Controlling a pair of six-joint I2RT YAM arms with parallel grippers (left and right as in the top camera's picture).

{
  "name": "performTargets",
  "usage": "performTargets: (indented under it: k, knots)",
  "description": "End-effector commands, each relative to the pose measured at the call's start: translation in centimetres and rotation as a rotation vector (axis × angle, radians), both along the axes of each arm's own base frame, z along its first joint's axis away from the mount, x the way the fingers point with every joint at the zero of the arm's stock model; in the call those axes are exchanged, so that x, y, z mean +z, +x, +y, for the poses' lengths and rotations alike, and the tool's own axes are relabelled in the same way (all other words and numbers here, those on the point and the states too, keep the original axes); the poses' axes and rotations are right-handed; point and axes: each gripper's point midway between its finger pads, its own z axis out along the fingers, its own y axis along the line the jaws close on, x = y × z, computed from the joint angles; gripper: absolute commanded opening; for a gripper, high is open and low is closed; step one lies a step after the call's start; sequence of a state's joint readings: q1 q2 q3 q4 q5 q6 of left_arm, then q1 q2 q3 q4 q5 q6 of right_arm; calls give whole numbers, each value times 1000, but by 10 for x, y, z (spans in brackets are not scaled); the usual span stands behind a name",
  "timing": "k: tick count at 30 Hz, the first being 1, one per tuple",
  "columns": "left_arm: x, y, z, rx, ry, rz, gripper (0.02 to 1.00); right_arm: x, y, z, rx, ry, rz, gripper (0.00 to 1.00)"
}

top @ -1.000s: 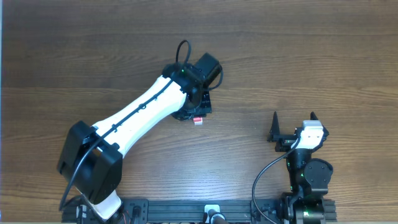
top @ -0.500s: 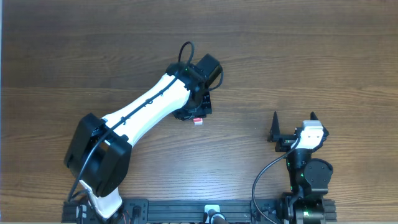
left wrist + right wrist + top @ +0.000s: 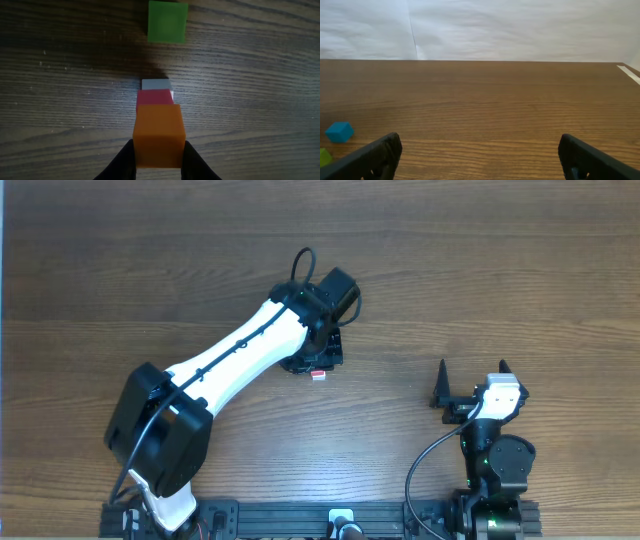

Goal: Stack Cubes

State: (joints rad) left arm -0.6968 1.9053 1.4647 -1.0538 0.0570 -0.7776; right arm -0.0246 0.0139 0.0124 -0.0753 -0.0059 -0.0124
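While the left tool (image 3: 159,149) is clamped on the orange cube (image 3: 159,127), one finger presses each of the cube's opposite sides. In the left wrist view the orange cube sits directly over a red cube (image 3: 154,97), and a grey cube (image 3: 156,84) peeks out from under the red one. The three line up as one column on the wooden desk (image 3: 500,260). I cannot tell whether the orange cube already rests on the red one or hangs just above it. A green cube (image 3: 167,21) lies flat on the desk by itself, near the column but apart from it. In the top view the left arm reaches from the lower left toward the middle of the desk. The right tool (image 3: 472,370) sits low at the right, near its own base and well apart from the column, with its fingers spread wide and nothing between them. A blue cube (image 3: 340,131) rests on the desk in the right wrist view.
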Motion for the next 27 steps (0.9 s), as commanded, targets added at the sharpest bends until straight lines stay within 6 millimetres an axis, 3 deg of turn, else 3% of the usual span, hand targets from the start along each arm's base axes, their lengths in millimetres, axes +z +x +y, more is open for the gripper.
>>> performTargets:
  k: [1, 8, 19, 27]
  knots:
    - [-6, -1, -7, -30, -3, 16, 40, -2, 0, 2, 12, -7, -1, 993]
    - [-9, -2, -7, -34, 3, 21, 42, -2, 0, 2, 12, -7, -1, 993]
    - [-10, -2, -6, -47, 13, 21, 148, -2, 0, 2, 12, -7, -1, 991]
    - [-10, -3, -3, -47, 26, 24, 148, -2, 0, 2, 12, -7, -1, 991]
